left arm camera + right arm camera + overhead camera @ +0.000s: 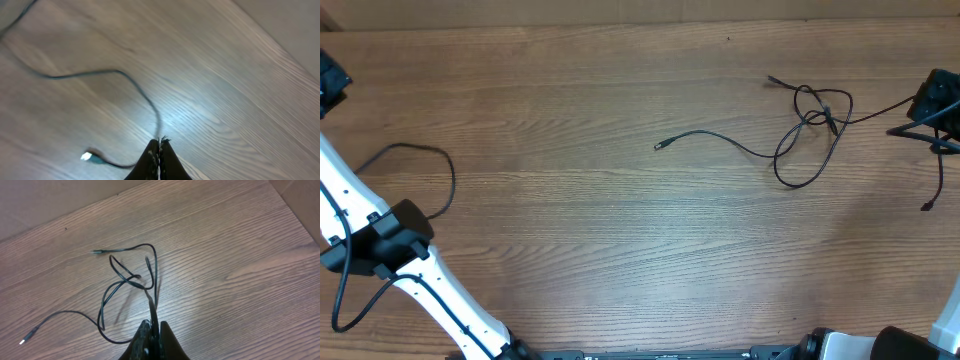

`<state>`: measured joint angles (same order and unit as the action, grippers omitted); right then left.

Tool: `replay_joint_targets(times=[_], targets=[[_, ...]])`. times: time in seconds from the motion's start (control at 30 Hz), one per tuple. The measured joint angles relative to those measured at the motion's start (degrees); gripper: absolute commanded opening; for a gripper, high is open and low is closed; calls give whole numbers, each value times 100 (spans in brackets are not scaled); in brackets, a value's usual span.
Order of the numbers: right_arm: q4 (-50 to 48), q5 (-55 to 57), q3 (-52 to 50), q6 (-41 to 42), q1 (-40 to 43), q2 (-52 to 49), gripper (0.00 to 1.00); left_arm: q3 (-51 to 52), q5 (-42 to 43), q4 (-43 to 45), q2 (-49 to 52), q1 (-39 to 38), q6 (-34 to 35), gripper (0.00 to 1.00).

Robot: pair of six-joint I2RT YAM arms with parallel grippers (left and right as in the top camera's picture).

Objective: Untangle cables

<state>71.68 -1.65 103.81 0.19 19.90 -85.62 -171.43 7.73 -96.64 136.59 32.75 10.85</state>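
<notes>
The step in hand looks like pulling the tangle open. The knot of thin black cables lies on the wood-grain tabletop, right of centre and toward the far edge. One strand runs right from it into the right fingers, which are pressed together on it. A long tail ending in a small silver plug trails left of the knot, and a shorter end points to the far side. The left fingers are together too — empty, as far as the wrist view shows, above a separate thin black cord whose pale plug lies on the table below them, well apart from the knot. Next, I judge, the held strand needs drawing out through the loops — with the knot pinned, or it will simply drag along. The left arm's thicker black wiring lies close to the separate cord.
</notes>
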Motion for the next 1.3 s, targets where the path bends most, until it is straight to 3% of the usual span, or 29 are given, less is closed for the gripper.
replay_joint_targets(times=[0.3, 1.2, 1.27, 1.3], targets=[[15, -2, -2, 2, 0, 0, 4, 0, 282, -2, 0, -457, -74, 4], [15, -111, -7, 0, 0, 0, 4, 0, 188, -2, 0, -879, -94, 4], [13, -111, -7, 2, 0, 0, 4, 0, 186, -2, 0, -879, -96, 56], [13, -114, -7, 0, 0, 0, 4, 0, 168, -2, 0, -879, -140, 73]])
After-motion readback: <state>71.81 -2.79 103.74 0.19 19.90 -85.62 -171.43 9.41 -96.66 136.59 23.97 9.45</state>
